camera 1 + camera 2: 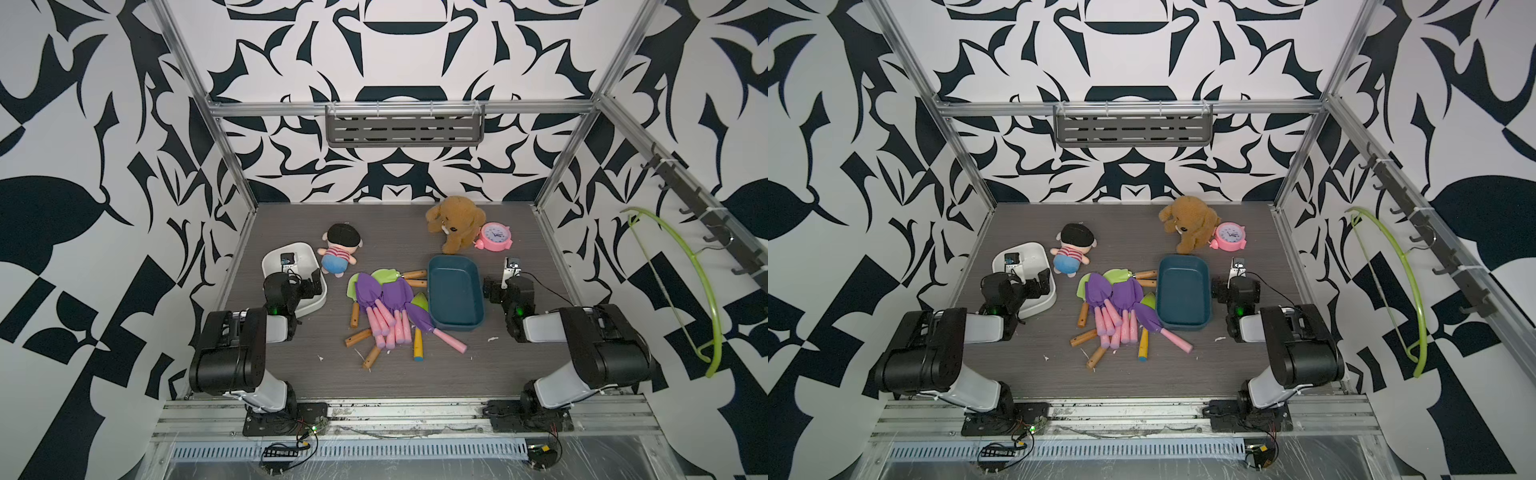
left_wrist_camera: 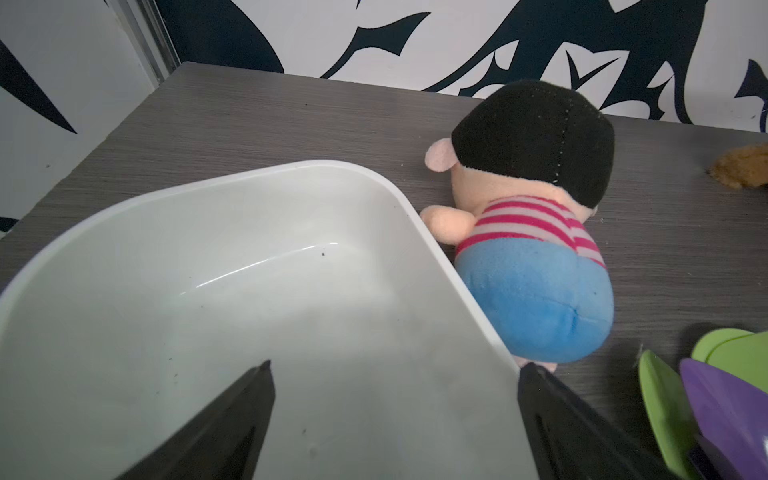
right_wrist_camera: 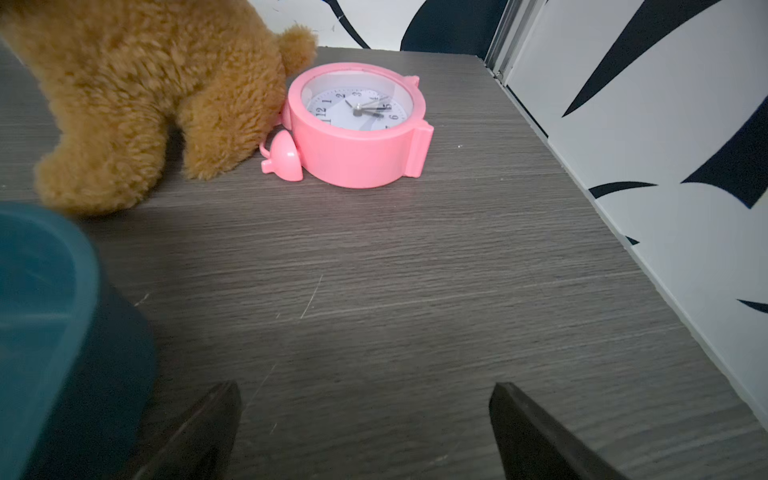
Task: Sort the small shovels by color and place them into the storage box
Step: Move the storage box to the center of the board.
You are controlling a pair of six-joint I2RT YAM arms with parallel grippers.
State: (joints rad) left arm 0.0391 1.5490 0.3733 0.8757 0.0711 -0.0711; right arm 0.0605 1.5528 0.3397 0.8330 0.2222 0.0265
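The small shovels [image 1: 390, 309] lie in one heap mid-table: purple blades with pink handles, light green blades with wooden handles, and one yellow handle [image 1: 417, 349]. A white storage box [image 1: 303, 257] stands left of the heap and a dark teal one [image 1: 455, 291] right of it; both are empty. My left gripper [image 1: 309, 284] hangs open over the white box [image 2: 249, 270], with nothing between its fingers. My right gripper [image 1: 492, 291] is open just above bare table, beside the teal box [image 3: 50, 291]. The left wrist view catches a green blade [image 2: 665, 407] and a purple blade [image 2: 727, 403].
A striped plush doll [image 1: 338, 253] lies by the white box's right side. A brown plush dog [image 1: 455, 222] and a pink alarm clock [image 1: 494, 237] sit behind the teal box. A green hanger [image 1: 698, 291] hangs on the right wall.
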